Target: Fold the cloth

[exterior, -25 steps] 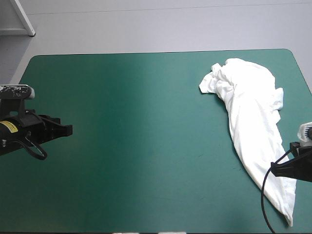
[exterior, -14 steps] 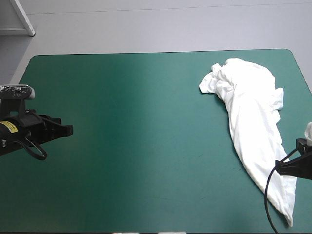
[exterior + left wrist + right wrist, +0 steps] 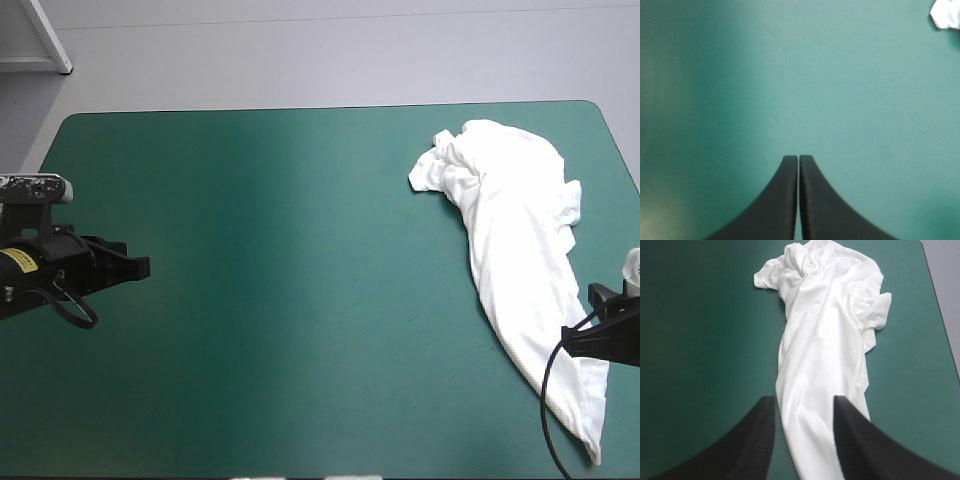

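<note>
In the high view you see the white T-shirt [image 3: 515, 250] lying as a long crumpled heap on the desk's [image 3: 280, 300] right side, bunched at 1 o'clock and tapering toward 5 o'clock. Your left pincer [image 3: 140, 266] sits at 9 o'clock over bare teal-green cover. Your right pincer [image 3: 568, 345] comes in at 4 o'clock, at the taper.

In the left wrist view the black fingers meet in one point, with a T-shirt corner far ahead.

In the right wrist view the fingers stand apart, the T-shirt's narrow end between them.

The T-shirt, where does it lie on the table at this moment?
In the high view the T-shirt lies crumpled along the right side of the table; its narrow near end is under the open right gripper.
</note>
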Controlling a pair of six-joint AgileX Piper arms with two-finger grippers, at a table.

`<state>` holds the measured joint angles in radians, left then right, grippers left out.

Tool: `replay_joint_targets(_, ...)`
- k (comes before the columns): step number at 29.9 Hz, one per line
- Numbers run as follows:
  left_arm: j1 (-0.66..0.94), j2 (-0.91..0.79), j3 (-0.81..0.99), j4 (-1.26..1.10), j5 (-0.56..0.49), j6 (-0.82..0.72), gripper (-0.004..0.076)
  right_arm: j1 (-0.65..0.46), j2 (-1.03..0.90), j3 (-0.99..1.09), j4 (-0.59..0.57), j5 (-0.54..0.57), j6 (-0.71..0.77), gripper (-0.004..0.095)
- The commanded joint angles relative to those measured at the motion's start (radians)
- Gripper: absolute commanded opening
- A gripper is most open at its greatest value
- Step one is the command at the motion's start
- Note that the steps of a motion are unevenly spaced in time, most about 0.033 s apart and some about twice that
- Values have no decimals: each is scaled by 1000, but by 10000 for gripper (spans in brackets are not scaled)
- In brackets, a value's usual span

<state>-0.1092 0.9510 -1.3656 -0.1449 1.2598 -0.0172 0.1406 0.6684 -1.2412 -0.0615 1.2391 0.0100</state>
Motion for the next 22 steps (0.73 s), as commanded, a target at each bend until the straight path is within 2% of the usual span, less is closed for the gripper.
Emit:
replay_joint_targets(1,-2,-10,-21,-17,16,-2,11,-1,34,-29,30,-29,16,604)
replay_joint_targets(3,-2,-10,-21,-17,16,-2,11,-1,64,-44,40,0,24,617)
replay_joint_targets(10,-2,-10,-21,-19,22,-2,11,1,288,-271,15,-29,21,517)
replay_joint_targets(16,-2,-10,-21,-25,22,-2,11,1,590,-489,11,-61,17,517)
replay_joint_targets(19,-2,-10,-21,-25,20,-2,11,-1,757,-618,-13,-36,17,517)
replay_joint_targets(22,-2,-10,-21,-35,20,-2,11,-24,942,-762,32,8,17,517)
